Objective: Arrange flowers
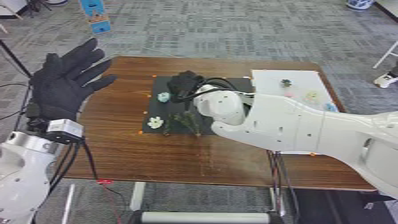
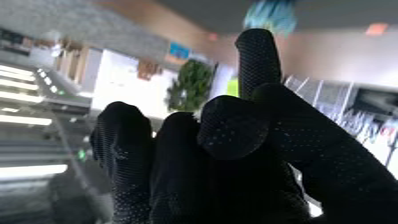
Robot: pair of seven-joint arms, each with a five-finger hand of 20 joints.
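Head view: the left hand (image 1: 64,80) is raised at the left edge of the brown table (image 1: 115,150), its fingers straight and spread apart, holding nothing. The right arm (image 1: 293,120) comes in from the right, across the white sheet (image 1: 271,80), and puts the right hand (image 1: 185,84) over the far left part of the dark mat (image 1: 161,82). That hand is nearly closed; whether it is gripping something, I cannot tell. The flowers lie in 2 areas. On the mat, 1 light blue flower (image 1: 163,97) is near the left edge, just beside the right hand, and 1 white flower (image 1: 155,122) is in the near left corner. Thin green stems (image 1: 187,120) lie to the right of the white flower, toward the mat's near edge. On the sheet are 1 small green plant (image 1: 286,82) at the far side, 1 pale yellow flower (image 1: 312,95) nearer and to its right, and 1 blue flower (image 1: 330,107) by the right edge. In the right wrist view, a blue bloom (image 2: 271,17) and a leafy green sprig (image 2: 189,85) appear past the black glove.
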